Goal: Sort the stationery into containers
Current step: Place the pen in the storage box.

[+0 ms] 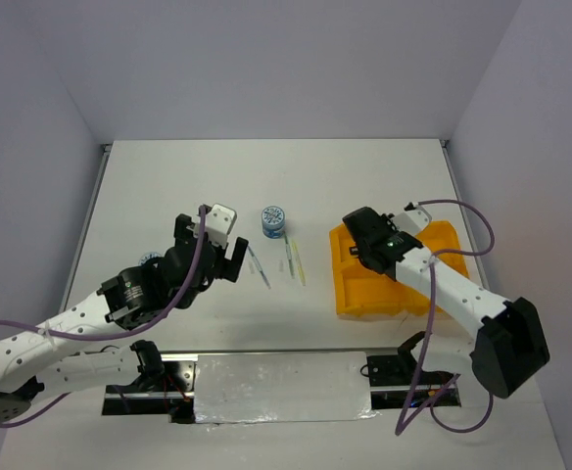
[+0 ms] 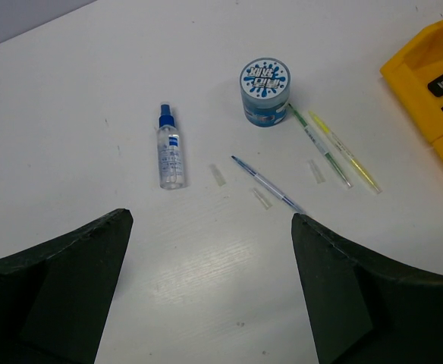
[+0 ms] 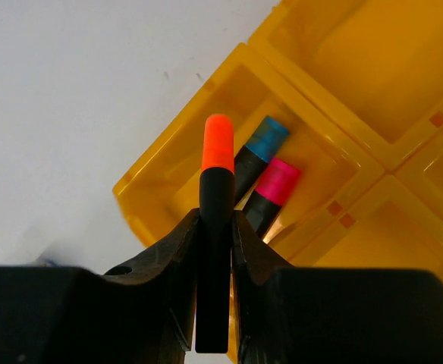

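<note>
My right gripper (image 3: 216, 220) is shut on a black highlighter with an orange cap (image 3: 218, 152) and holds it above the far-left compartment of the orange-yellow tray (image 3: 157, 171). A blue-capped highlighter (image 3: 261, 148) and a pink-capped one (image 3: 276, 184) lie in that compartment. My left gripper (image 2: 210, 220) is open and empty above the table. Ahead of it lie a blue-capped clear bottle (image 2: 171, 149), a blue pen (image 2: 267, 184), a green pen (image 2: 320, 144), a yellow pen (image 2: 346, 154) and a round blue-white pot (image 2: 265, 91).
In the top view the tray (image 1: 364, 294) sits right of centre, with the pot (image 1: 273, 220) and pens (image 1: 292, 258) between the arms. A second pot (image 1: 149, 259) peeks out by the left arm. Small clear caps (image 2: 218, 175) lie among the pens.
</note>
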